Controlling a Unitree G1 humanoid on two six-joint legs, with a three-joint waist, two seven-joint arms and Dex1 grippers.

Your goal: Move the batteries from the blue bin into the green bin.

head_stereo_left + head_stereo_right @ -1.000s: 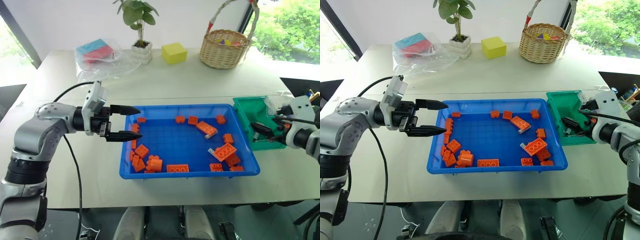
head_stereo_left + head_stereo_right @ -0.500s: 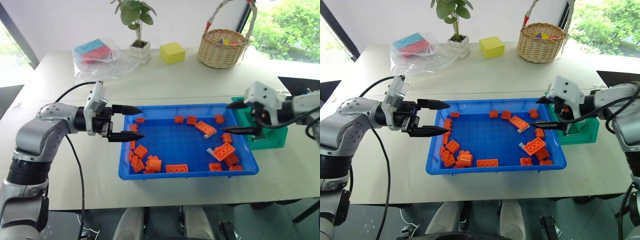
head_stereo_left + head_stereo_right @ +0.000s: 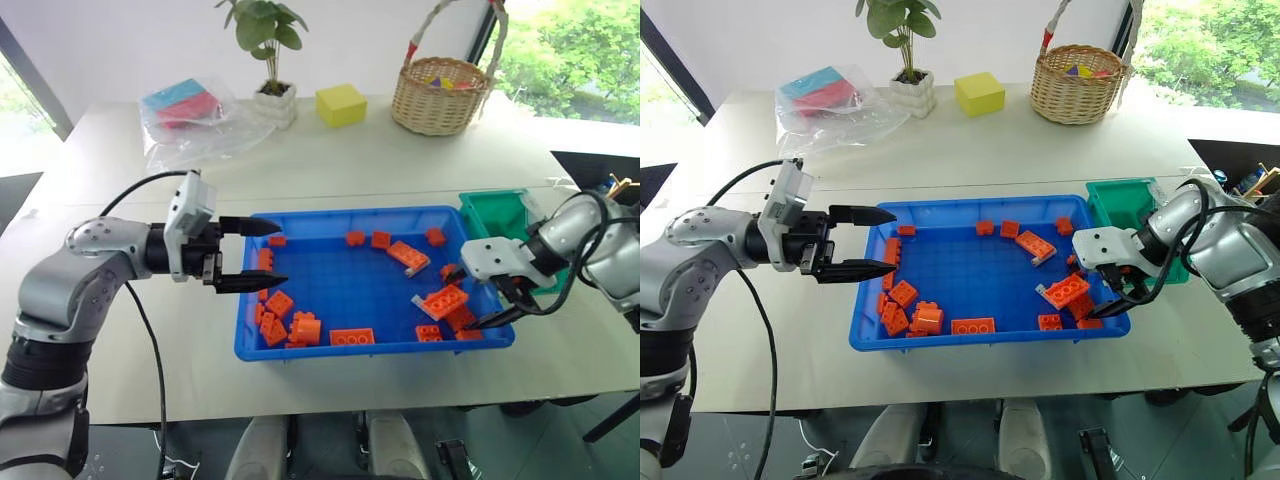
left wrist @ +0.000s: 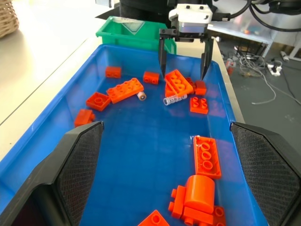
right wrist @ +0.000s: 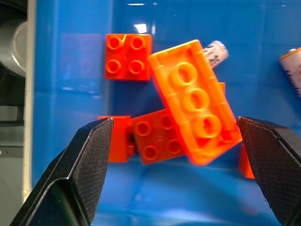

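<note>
Nearest, the blue bin (image 3: 300, 348) sits on the pale table (image 3: 420, 170), its grid floor scattered with orange bricks (image 3: 354, 337). The right gripper (image 3: 478, 297) hangs over the bin's right end, fingers spread wide and empty, pointing down at a long orange brick (image 5: 195, 101) that lies tilted across two smaller ones. That brick hides most of one battery (image 5: 214, 52); only its whitish printed end pokes out past the brick's edge. A second battery (image 5: 294, 68) is cut off at the frame edge in the right wrist view. In the left wrist view, one battery (image 4: 175, 99) lies on the bin floor just beside the tilted brick, and another (image 4: 139, 96) touches the end of a second long brick.

The left gripper (image 3: 260, 252) hovers level at the bin's left rim, fingers apart, holding nothing.

The green bin (image 3: 497, 214) stands against the blue bin's right far corner; its inside is hard to make out.

Farther back are a plastic bag (image 3: 195, 115), a potted plant (image 3: 265, 50), a yellow block (image 3: 341, 104) and a wicker basket (image 3: 442, 90), with windows and greenery beyond.
</note>
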